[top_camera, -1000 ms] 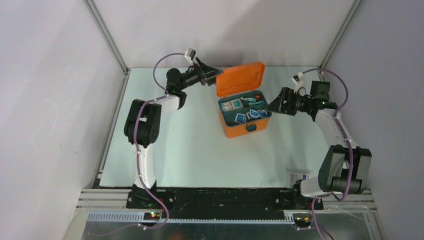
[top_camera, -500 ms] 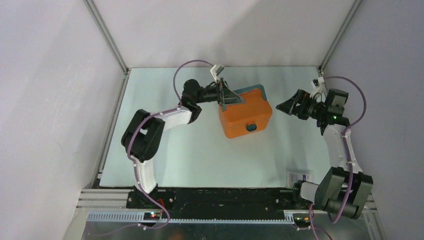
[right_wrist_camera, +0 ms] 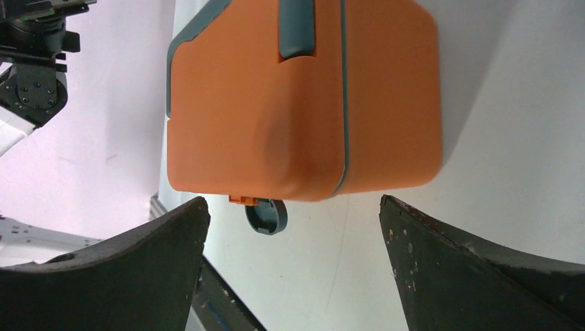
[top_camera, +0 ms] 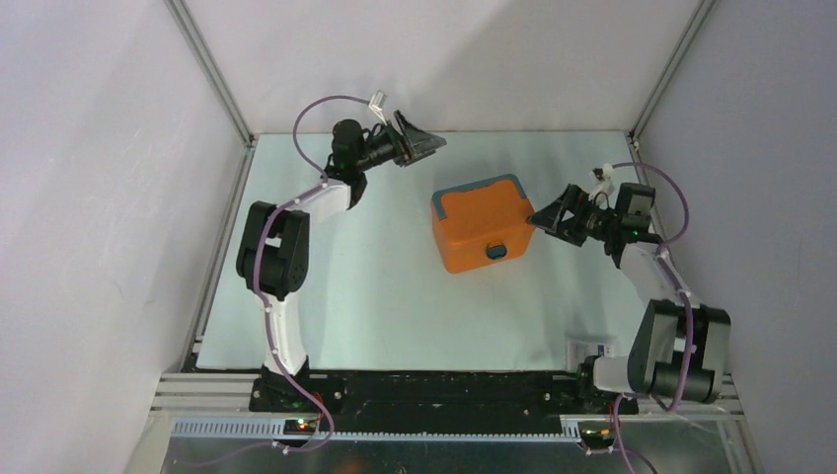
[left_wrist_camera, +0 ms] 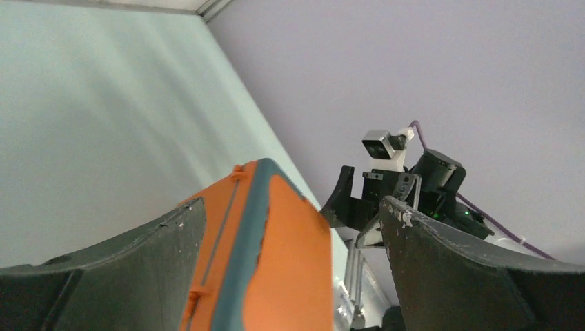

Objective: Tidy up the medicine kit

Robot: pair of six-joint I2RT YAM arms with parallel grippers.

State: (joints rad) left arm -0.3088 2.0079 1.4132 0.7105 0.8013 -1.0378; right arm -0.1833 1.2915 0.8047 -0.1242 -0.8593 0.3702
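The bright orange rounded plastic medicine kit (top_camera: 481, 219) lies shut, well off every bench (top_camera: 375, 296) edge. My left jaws gape empty near the far edge, my right jaws beside the kit.

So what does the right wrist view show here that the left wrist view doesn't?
Right wrist only: the broad closed lid of the medicine kit, its teal latch, a small round teal piece poking out at the kit's edge, and part of the left arm. Left wrist only: beyond the kit, the right gripper with its wrist camera. Both: the kit shut on the table, framed by that arm's own open gripper, which touches nothing.
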